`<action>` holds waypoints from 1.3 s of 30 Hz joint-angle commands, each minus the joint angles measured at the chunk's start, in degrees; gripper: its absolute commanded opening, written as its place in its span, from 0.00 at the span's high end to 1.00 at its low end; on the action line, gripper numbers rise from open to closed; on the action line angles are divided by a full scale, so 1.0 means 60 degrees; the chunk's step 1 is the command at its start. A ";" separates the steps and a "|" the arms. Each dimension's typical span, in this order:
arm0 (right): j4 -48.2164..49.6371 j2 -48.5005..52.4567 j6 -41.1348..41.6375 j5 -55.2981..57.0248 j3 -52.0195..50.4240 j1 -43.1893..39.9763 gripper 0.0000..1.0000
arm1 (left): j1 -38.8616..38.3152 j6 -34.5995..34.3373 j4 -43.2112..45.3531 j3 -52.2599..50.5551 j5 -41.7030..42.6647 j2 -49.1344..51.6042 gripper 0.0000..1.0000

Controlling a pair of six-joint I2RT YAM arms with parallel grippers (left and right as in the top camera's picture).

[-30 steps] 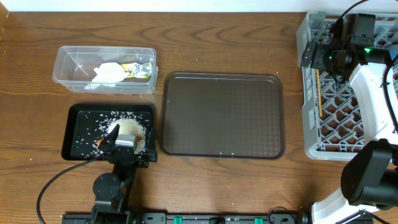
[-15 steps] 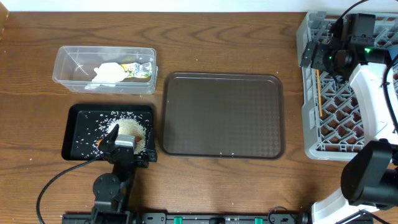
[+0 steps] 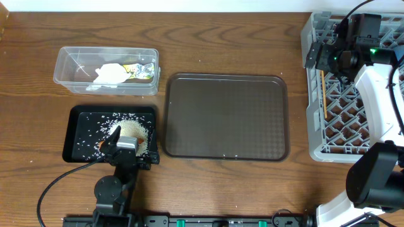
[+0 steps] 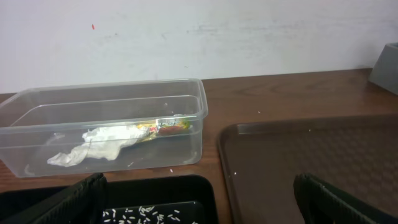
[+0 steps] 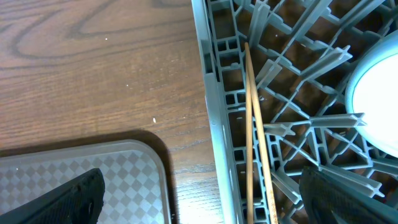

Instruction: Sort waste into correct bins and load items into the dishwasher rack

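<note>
The clear tub [image 3: 69,66] at the back left holds the crumpled tissue [image 3: 110,73] and the snack wrapper [image 3: 140,70]; the left wrist view shows the tissue [image 4: 93,146] and wrapper [image 4: 165,127] through the tub wall [image 4: 186,106]. The black tray [image 3: 79,135] holds the rice heap [image 3: 134,131]. My left gripper [image 3: 126,144] hangs open over the tray's near right corner, with scattered rice [image 4: 143,213] between its fingers. Two chopsticks [image 3: 324,94] lie in the grey rack [image 3: 341,135]. My right gripper [image 3: 322,58] is open and empty above the rack's left wall [image 5: 214,124] and the chopsticks [image 5: 252,137].
The brown serving tray [image 3: 227,116] lies between the black tray and the rack, and its corner [image 5: 81,174] shows in the right wrist view. A pale round rim [image 5: 376,99] sits in the rack to the right of the chopsticks. My right arm covers much of the rack.
</note>
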 commanded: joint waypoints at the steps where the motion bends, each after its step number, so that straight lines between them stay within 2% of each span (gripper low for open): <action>1: -0.0011 -0.0280 0.0102 0.0062 0.0168 -0.0073 0.01 | 0.0040 -0.0047 -0.0339 -0.0157 -0.0044 -0.0069 0.02; 14: -0.0018 -0.0466 0.0102 0.0062 0.0168 -0.0069 0.01 | 0.0040 -0.0047 -0.0339 -0.0157 -0.0044 -0.0066 0.02; 34: -0.0284 -0.4969 -0.0044 0.0200 0.0160 -0.0044 0.01 | 0.0040 -0.0047 -0.0339 -0.0157 -0.0044 -0.0069 0.02; 39: -0.0401 -0.5796 -0.0444 0.0011 -0.0404 -0.0033 0.01 | 0.0040 -0.0047 -0.0339 -0.0157 -0.0044 -0.0066 0.02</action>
